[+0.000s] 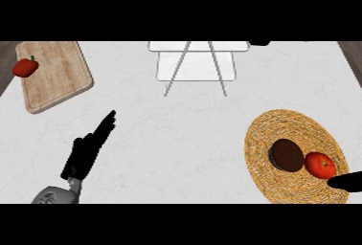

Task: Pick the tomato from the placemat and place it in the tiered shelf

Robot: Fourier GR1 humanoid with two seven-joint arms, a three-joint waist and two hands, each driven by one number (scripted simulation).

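Left robot hand (88, 149) is seen at the lower left, raised over the desk (176, 143) with its fingers held straight and angled up and to the right; nothing is held in it. Only a dark tip of the right robot hand (346, 181) is shown at the right edge, just beside the tomato (320, 165); its fingers cannot be made out. The tomato is seated on the woven placemat (283, 124), next to a dark round disc (286, 155). The white tiered shelf (195, 60) is placed at the top centre, well apart. A red pepper (25, 67) is laid on the wooden cutting board (60, 81) at upper left.
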